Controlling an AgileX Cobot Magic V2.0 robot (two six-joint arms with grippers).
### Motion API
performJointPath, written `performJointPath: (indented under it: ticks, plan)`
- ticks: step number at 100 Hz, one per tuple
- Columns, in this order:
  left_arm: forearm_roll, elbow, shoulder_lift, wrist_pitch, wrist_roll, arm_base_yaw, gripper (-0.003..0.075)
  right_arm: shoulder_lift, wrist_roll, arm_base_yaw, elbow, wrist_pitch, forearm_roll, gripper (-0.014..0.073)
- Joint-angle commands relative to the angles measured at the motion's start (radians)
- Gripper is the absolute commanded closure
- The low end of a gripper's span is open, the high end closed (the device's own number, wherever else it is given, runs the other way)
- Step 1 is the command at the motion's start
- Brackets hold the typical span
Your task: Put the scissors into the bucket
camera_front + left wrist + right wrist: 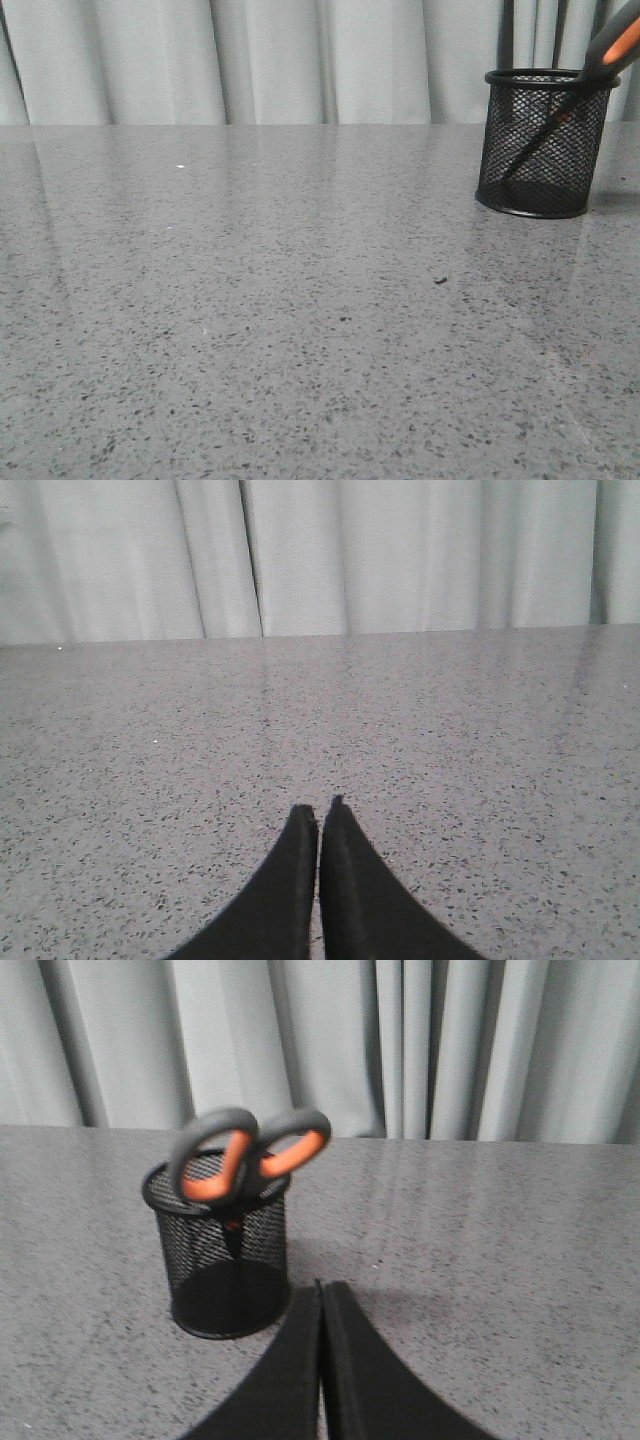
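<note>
Scissors (245, 1155) stand blades-down, seemingly tilted, inside bucket (543, 142) at far right of tabletop (300, 320); left claw (318, 815) and right claw (321, 1295) clenched, empty

Nothing to read here from any view: no print, label, brand mark or number shows on the scissors (245, 1155), the bucket (222, 1250), the counter (250, 320) or the curtain (250, 60) along the top of the frame.
</note>
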Motion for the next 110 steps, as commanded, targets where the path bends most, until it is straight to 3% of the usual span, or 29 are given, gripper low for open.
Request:
performJointPath:
  ticks: [1, 39, 54, 110]
  plan:
    - [-0.01, 0.018, -0.027, -0.077, -0.011, 0.002, 0.0741, -0.036, 0.069, -0.005, 0.033, -0.107, -0.095, 0.0665]
    - [-0.01, 0.018, -0.027, -0.077, -0.011, 0.002, 0.0741, -0.263, 0.135, -0.006, 0.292, -0.136, -0.173, 0.0665]
    - [-0.01, 0.018, -0.025, -0.077, -0.011, 0.002, 0.0741, -0.295, 0.135, -0.032, 0.29, -0.067, -0.182, 0.0665]
    - [-0.01, 0.018, -0.025, -0.077, -0.011, 0.002, 0.0741, -0.295, 0.135, -0.036, 0.29, -0.084, -0.182, 0.0665]
